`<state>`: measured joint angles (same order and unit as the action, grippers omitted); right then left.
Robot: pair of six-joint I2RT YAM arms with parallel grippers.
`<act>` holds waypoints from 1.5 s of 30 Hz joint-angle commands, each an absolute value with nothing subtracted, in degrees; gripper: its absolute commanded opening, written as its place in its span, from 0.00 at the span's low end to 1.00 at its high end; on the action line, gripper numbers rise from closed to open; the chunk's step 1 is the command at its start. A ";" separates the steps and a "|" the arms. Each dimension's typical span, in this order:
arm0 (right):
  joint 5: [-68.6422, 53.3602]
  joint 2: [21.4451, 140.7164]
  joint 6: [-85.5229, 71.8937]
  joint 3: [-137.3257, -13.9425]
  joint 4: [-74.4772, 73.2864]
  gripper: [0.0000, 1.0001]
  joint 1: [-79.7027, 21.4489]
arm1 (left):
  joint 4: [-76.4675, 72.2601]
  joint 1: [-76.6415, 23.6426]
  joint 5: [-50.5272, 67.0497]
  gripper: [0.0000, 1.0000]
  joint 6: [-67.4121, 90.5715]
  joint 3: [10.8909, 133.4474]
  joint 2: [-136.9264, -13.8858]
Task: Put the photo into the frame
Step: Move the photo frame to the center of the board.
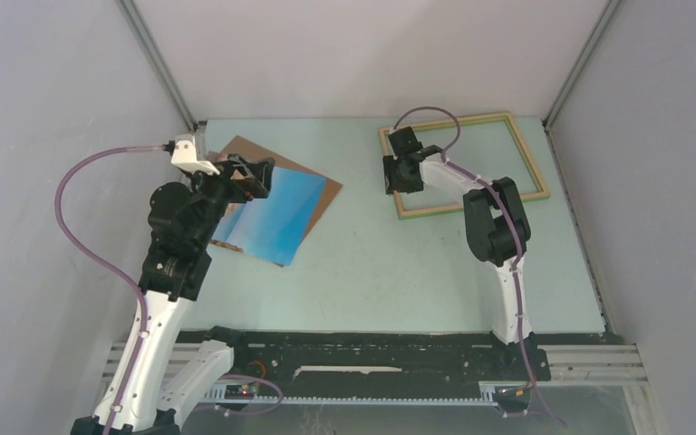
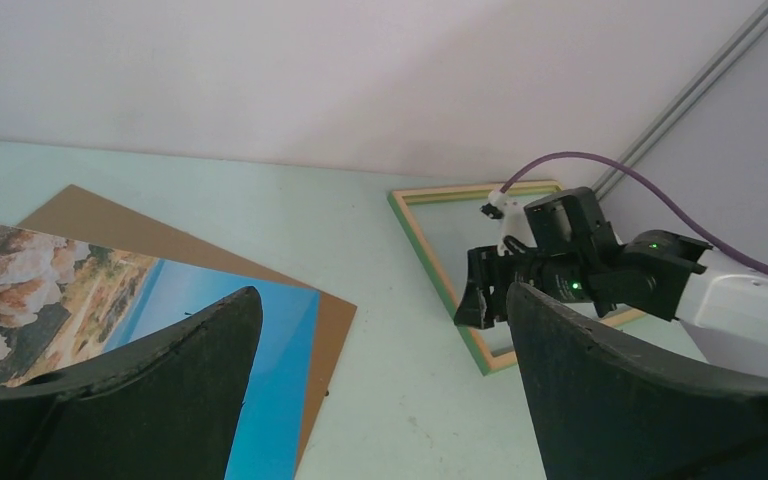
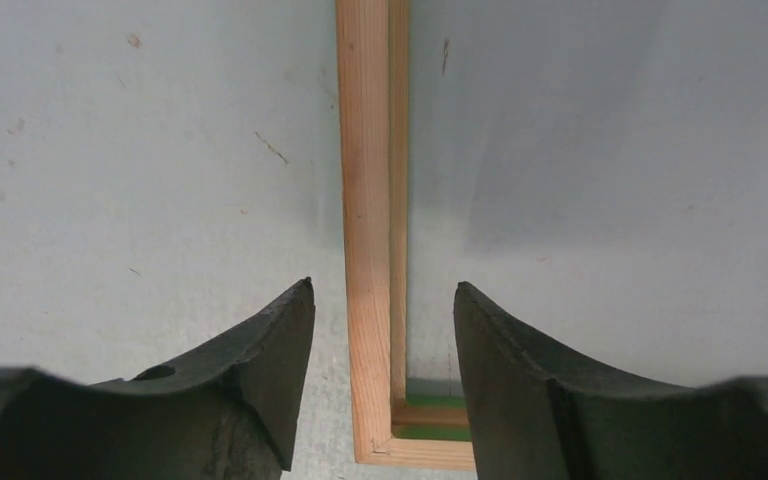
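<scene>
While I am looking over the desk (image 1: 372, 272), I am counting one photo (image 1: 276, 213), one frame (image 1: 462, 207), one brown backing board (image 1: 323, 188) and my two arms, each ending in one gripper. The photo is lying picture-side up on the backing board at the far left of the desk, its rocky end pointing toward my left arm and its blue stretching toward the middle. The board is showing along the far edge and at the right corner. The frame is lying flat at the far right, pale wood facing up, well apart from the photo, with green showing along its edge. My left arm is rising from its base, bending at the elbow and leaning forward, so my left gripper (image 1: 258, 175) is hanging above the photo's far left part. It is spread wide and holding nothing. My right arm is standing up from its base, folding at the elbow and stretching left toward the frame's left rail. My right gripper (image 1: 391, 186) is pointing down over that rail near the corner closest to me. Its jaws are standing apart on either side of the wooden strip, with a gap showing on both sides, and they are not gripping it.
</scene>
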<state>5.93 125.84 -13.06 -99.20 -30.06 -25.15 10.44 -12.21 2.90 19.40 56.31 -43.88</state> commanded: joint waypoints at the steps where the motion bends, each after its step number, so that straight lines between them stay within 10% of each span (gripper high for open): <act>1: 3.75 127.68 -10.09 -102.67 -34.96 0.59 -26.07 | 8.88 -12.51 4.22 1.00 20.20 55.22 -43.93; 11: 5.40 121.29 -7.18 -94.68 -39.35 0.18 -30.07 | 8.88 -13.04 3.95 1.00 20.21 55.11 -43.86; 16: 12.61 105.05 -8.79 -72.57 -34.18 0.16 -35.21 | 8.79 -13.50 3.96 1.00 20.30 55.02 -43.36; 22: 14.56 87.53 -13.75 -54.44 -35.13 0.35 -39.36 | 8.61 -14.27 4.22 1.00 20.63 54.95 -43.30; 30: 14.24 75.03 -20.01 -52.06 -30.62 0.99 -37.78 | 8.61 -14.55 4.29 1.00 20.65 55.01 -43.04; 45: 29.58 121.12 -72.08 -106.94 -52.82 1.00 -27.98 | 8.41 -14.75 3.20 1.00 20.34 54.61 -43.14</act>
<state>22.22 112.90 -60.77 -91.96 -42.19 -28.25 10.35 -14.15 3.36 20.08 56.01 -43.70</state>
